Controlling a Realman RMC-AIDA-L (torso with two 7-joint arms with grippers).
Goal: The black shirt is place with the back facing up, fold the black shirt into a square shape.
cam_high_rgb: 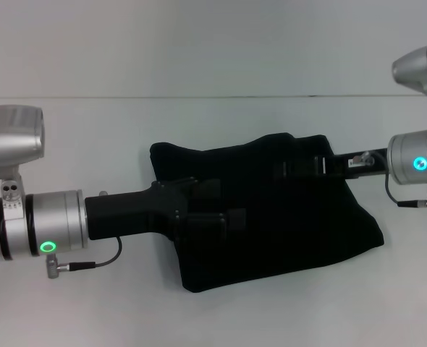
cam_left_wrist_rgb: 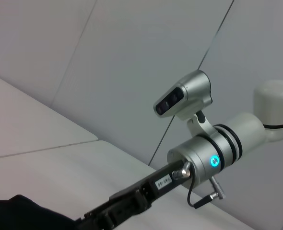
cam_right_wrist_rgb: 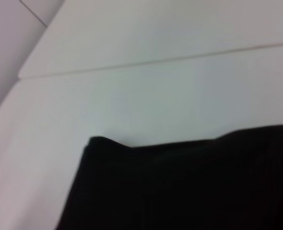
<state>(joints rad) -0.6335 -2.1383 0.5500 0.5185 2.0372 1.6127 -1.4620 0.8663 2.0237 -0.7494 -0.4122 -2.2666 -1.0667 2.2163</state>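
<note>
The black shirt is seen lying on the white table as a folded, roughly rectangular bundle, and no lettering is shown on the side that faces up. It is placed between the two arms, under both grippers. The left gripper is reached over the left part of the shirt, near the left edge of the bundle; black fingers against black cloth are hard to separate, but the fingers are released. The right gripper is reached over the far right part of the shirt, near its far edge, and it cannot be told whether its fingers are released or clenched. In the right wrist view a folded edge with one corner of the shirt is shown flat on the table. In the left wrist view the right arm is seen beyond a small piece of the shirt.
</note>
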